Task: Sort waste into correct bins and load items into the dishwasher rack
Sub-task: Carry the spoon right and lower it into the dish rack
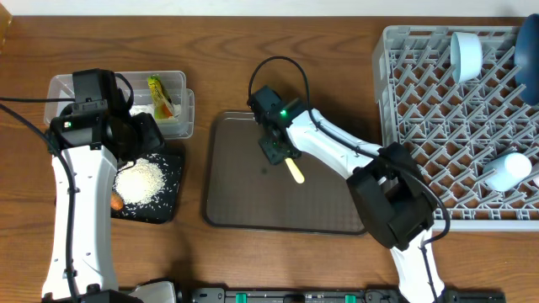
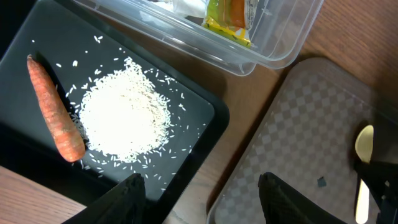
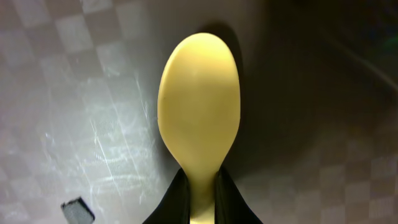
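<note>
My right gripper (image 1: 276,150) is shut on the handle of the cream spoon (image 1: 295,171) over the brown tray (image 1: 253,194). In the right wrist view the spoon's bowl (image 3: 199,93) sticks out beyond the closed fingers (image 3: 200,199). My left gripper (image 1: 143,135) is open and empty (image 2: 202,193), above the upper edge of the black tray (image 2: 199,112). The black tray holds a rice pile (image 2: 124,121) and a carrot (image 2: 56,112). The clear tub (image 2: 273,43) holds the yellow-green packet (image 2: 230,15) and white tissue (image 2: 186,6).
The grey rack (image 1: 421,101) stands at the right, holding a light-blue bowl (image 1: 466,50), the dark-blue plate (image 1: 528,46) at the frame edge and a pale vessel (image 1: 509,171). The right arm stretches from the front across the brown tray's right side.
</note>
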{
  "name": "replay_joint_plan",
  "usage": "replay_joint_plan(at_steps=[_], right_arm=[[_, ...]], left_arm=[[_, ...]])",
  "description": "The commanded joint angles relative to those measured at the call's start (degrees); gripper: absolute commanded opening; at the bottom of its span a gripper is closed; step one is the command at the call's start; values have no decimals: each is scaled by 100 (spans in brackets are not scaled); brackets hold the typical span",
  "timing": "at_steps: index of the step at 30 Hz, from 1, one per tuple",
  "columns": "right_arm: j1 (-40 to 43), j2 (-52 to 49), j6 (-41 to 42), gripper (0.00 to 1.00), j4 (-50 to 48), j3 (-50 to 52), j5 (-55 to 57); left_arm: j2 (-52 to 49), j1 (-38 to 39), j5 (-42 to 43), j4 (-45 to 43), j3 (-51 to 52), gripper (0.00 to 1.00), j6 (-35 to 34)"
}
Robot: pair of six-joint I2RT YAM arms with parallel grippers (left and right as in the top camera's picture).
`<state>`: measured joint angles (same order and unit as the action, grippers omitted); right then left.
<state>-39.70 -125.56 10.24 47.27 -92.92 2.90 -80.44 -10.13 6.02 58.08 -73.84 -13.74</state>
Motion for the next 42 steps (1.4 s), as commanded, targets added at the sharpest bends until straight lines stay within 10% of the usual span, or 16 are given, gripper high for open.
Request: replay_joint_plan(at_steps=[1, 17, 42], right_arm=[[76, 481, 42, 1, 52, 66, -7], [1506, 2247, -153, 1, 898, 66, 35], [3764, 2291, -894, 5, 1259, 708, 33]], left_arm=[[2, -24, 17, 13, 17, 61, -52], [2, -24, 17, 11, 17, 61, -55], [2, -24, 17, 13, 17, 61, -55]])
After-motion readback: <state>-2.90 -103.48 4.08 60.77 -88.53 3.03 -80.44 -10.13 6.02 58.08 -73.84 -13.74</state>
